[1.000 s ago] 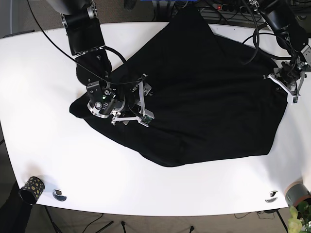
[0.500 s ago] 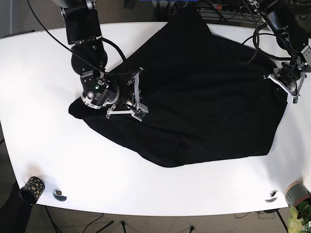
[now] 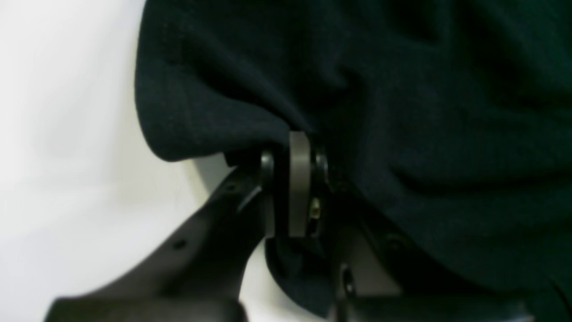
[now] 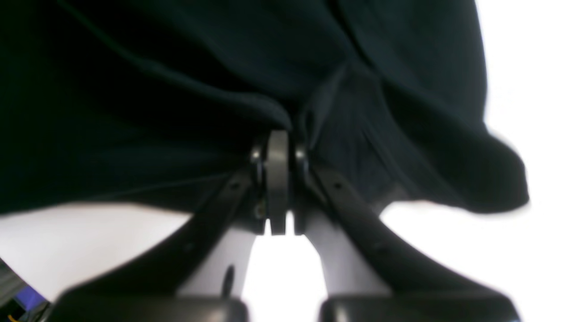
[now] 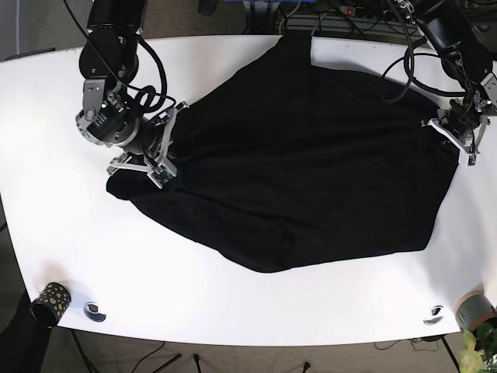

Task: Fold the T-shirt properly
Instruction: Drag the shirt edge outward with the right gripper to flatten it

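Observation:
A black T-shirt (image 5: 311, 155) lies spread and rumpled over the white table (image 5: 233, 303), its far edge hanging off the back. My right gripper (image 5: 159, 148), on the base view's left, is shut on a fold of the T-shirt (image 4: 223, 89) near its left edge, with cloth bunched above the closed fingertips (image 4: 278, 147). My left gripper (image 5: 457, 134), at the base view's right, is shut on the T-shirt's right edge. In the left wrist view the T-shirt (image 3: 402, 112) drapes over the closed fingers (image 3: 298, 179).
A dotted black cup (image 5: 50, 299) stands at the table's front left corner beside a small round fitting (image 5: 95, 311). Another fitting (image 5: 435, 314) and a grey pot (image 5: 475, 311) with a plant sit at the front right. Cables (image 5: 349, 19) run behind the table.
My right arm has moved left and toward the back, dragging the T-shirt's left part with it and stretching the cloth flatter. The left gripper has stayed put at the right edge.

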Available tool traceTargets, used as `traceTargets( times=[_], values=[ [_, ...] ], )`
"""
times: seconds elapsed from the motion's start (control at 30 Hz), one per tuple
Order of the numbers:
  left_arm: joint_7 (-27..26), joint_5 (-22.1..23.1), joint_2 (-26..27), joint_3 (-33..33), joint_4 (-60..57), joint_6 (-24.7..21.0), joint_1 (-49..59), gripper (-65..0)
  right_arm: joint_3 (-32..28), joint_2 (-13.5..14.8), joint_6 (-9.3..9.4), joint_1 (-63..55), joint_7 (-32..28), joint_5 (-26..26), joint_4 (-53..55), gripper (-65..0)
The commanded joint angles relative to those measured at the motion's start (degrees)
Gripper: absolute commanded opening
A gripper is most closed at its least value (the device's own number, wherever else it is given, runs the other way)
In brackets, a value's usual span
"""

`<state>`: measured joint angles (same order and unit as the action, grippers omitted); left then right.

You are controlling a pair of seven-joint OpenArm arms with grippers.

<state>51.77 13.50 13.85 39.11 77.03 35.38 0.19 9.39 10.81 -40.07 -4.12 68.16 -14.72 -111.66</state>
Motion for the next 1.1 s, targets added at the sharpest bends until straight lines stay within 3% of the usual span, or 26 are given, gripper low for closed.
traceTargets(
  times=[0.0,0.4,0.7,0.77,0.83,1.0,1.07],
  values=[
    [1.11,-0.79,0.7,0.05,0.37,-0.17,-0.23,-65.0,3.14,1.02,0.07,-1.2,-0.51,0.0,-1.27,-65.0],
    [1.11,-0.79,0.7,-0.04,0.37,-0.17,-0.23,-65.0,21.43,0.93,0.07,-7.79,-0.51,-0.27,-1.27,-65.0],
    [1.11,-0.79,0.7,-2.23,0.37,-0.25,-0.23,-65.0,30.48,0.75,0.07,-14.3,-0.51,-11.61,-1.18,-65.0],
    [1.11,-0.79,0.7,-2.23,0.37,-0.25,-0.23,-65.0,32.06,-0.48,0.07,-15.79,-0.51,-12.75,-1.18,-64.5],
    [1.11,-0.79,0.7,-2.32,0.37,-0.25,-0.23,-65.0,33.03,-1.09,0.07,-16.85,-0.51,-13.02,-1.18,-58.8],
    [1.11,-0.79,0.7,-2.32,0.37,-0.25,-0.23,-65.0,35.32,-2.24,0.07,-17.64,-0.51,-13.19,-0.65,-26.6],
    [1.11,-0.79,0.7,-2.32,0.37,-0.25,-0.23,-65.0,37.69,-4.08,0.07,-16.76,-0.51,-13.28,0.76,-18.9]
  ],
)
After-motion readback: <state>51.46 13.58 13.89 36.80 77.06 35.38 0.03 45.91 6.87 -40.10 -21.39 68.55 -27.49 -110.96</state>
